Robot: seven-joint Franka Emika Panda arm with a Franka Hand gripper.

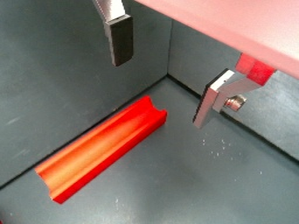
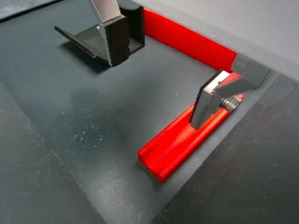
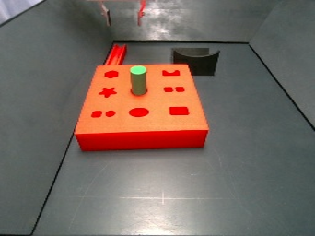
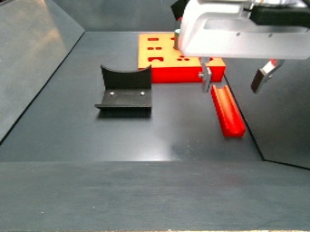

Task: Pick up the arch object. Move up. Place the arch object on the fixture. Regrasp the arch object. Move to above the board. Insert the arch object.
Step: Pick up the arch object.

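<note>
- Hovering my gripper (image 4: 237, 76) just above the arch object (image 4: 227, 111), fingers spread wide, clasping nothing.
- The arch object lies flat on the floor, just beside the board (image 4: 169, 56), along the wall.
- In a wrist view one finger hangs over the arch object (image 2: 184, 138).
- The fixture (image 4: 125, 88) stands apart from it, across the floor.

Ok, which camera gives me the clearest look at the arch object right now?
A wrist view: the arch object lies whole on the floor, its groove plain, below the open gripper. A side view shows its full length; in the other two views a finger or the board hides part.
</note>
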